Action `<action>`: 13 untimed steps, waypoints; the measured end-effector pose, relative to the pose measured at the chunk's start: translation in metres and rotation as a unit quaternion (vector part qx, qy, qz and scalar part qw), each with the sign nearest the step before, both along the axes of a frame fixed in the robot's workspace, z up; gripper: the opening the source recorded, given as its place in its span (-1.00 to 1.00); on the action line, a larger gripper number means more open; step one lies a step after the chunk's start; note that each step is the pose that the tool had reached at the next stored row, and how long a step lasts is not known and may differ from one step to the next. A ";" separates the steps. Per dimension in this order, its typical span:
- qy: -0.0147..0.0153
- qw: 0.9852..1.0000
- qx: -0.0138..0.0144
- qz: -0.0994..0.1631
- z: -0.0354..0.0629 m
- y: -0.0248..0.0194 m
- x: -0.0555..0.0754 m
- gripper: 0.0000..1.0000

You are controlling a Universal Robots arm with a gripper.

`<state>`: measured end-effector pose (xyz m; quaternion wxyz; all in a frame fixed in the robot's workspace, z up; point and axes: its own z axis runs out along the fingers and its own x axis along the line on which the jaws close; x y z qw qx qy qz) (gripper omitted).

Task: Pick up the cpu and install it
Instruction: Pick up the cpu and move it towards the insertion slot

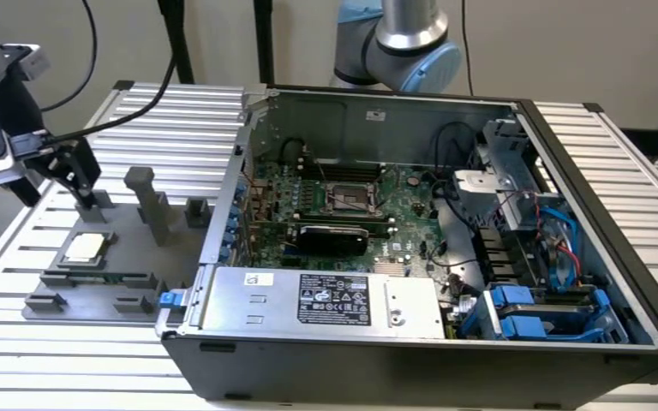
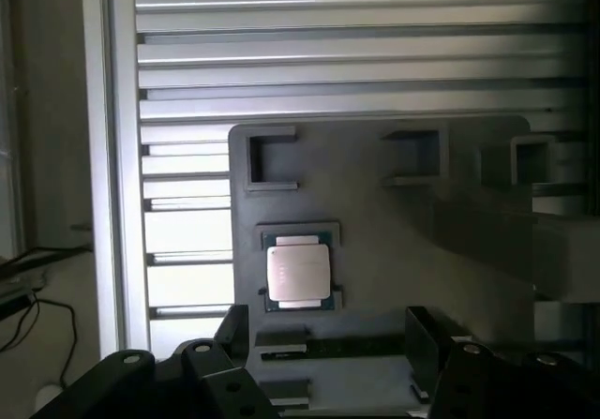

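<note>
Pincer (image 1: pixel 78 184) released, empty, hung over grey fixture tray (image 1: pixel 181 257) on desk (image 1: pixel 32 342). Cpu (image 1: pixel 85 247) seated in tray recess, beneath pincer, apart from it, untouched.

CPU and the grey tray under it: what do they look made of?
The cpu: likely a metal lid, silver with a soft sheen; the thin dark green rim looks like circuit board. The grey tray: matte, uniform dark grey, moulded pockets and posts, probably plastic; painted metal not excluded.
</note>
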<state>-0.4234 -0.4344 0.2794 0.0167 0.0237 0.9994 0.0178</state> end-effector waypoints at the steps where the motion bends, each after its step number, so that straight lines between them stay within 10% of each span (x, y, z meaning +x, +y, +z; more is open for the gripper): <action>1: 0.000 1.000 0.000 0.000 -0.0018 0.0000 0.000 0.54; 13: 0.000 1.000 0.000 0.000 -0.0237 0.0001 0.000 0.54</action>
